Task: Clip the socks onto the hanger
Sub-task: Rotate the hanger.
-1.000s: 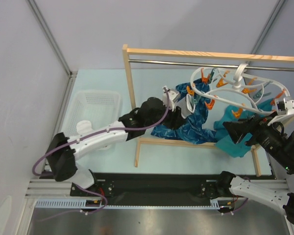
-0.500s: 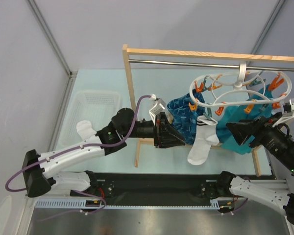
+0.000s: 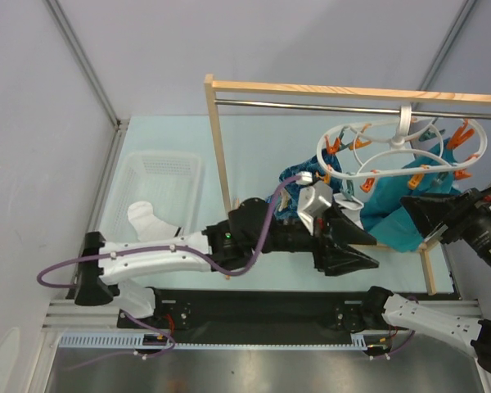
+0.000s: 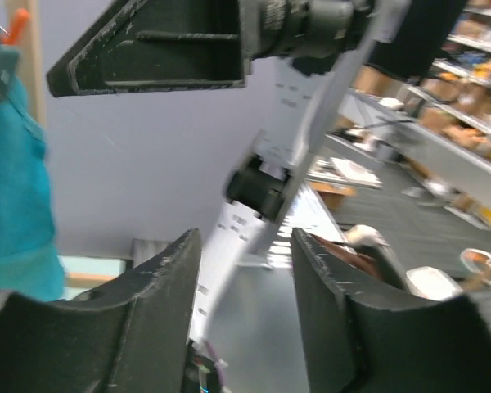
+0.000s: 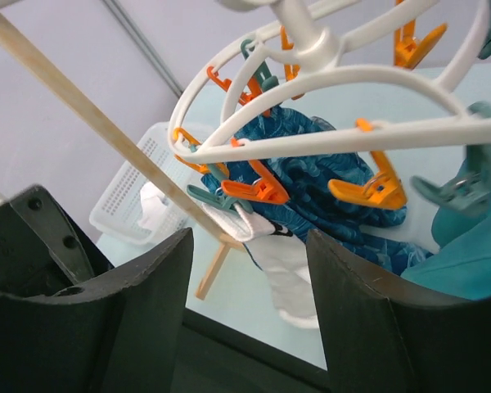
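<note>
The white hanger (image 3: 368, 155) with orange clips hangs by its hook from the metal rail, and it fills the top of the right wrist view (image 5: 327, 78). One white sock (image 5: 290, 258) with a black cuff stripe dangles from a clip on the hanger's left side. In the top view my left arm mostly covers that sock. The other sock (image 3: 145, 219) lies in the white basket (image 3: 159, 168). My left gripper (image 3: 372, 252) is open and empty below the hanger, pointing right (image 4: 245, 246). My right gripper (image 3: 416, 217) is open and empty just below the right half of the hanger (image 5: 250, 327).
The wooden-framed rack (image 3: 217, 147) stands across the table with its rail at the top. A blue patterned cloth (image 5: 327, 188) and a teal garment (image 3: 393, 221) hang behind and below the hanger. The rack's lower bar (image 5: 217, 262) runs close to the hanging sock.
My left gripper has let go of the sock, which now hangs clipped. It has swung right and nearer, under the hanger. The right gripper has drawn back to the right.
</note>
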Robot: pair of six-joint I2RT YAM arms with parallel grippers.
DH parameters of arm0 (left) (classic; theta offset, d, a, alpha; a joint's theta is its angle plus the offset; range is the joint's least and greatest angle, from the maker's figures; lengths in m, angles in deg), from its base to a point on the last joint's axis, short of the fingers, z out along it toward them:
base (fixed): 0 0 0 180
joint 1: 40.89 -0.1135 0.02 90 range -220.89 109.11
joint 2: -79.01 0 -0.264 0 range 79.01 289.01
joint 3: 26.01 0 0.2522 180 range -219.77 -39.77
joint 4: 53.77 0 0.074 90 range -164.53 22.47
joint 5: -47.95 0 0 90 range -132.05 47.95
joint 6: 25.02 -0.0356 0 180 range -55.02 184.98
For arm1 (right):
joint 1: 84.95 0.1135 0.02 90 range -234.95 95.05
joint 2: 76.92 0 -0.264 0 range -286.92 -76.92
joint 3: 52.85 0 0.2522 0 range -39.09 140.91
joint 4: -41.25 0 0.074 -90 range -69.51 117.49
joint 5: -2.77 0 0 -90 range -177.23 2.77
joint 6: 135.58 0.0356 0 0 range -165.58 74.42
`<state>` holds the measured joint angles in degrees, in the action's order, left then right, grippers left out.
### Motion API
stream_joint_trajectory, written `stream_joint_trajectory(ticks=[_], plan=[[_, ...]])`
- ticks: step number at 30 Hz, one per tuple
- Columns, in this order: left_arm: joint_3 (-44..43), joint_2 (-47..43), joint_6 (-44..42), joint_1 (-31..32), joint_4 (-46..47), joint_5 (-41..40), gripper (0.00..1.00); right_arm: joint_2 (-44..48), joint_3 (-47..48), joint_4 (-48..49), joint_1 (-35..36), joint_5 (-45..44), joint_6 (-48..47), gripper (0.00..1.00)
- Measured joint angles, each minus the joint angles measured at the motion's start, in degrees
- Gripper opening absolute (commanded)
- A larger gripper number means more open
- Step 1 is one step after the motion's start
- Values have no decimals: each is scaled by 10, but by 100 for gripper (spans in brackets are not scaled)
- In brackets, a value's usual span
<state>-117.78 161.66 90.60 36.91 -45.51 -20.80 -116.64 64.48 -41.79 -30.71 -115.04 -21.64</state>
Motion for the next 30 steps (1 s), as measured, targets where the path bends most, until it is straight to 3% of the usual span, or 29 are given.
stream_joint_trajectory(ticks=[8, 15, 24, 30], plan=[[-82, 134, -114, 67, 45, -198, 63, -24, 52, -20, -2, -18, -6, 62], [-177, 259, -131, 57, -4, -296, 63, -38, 95, -48, -3, -37, -15, 61], [-128, 268, -43, 3, -103, -330, 65, -38, 48, -71, -4, -115, 27, 63], [-37, 235, -10, -56, -99, -327, 64, -37, -10, -77, -4, -137, 39, 63]])
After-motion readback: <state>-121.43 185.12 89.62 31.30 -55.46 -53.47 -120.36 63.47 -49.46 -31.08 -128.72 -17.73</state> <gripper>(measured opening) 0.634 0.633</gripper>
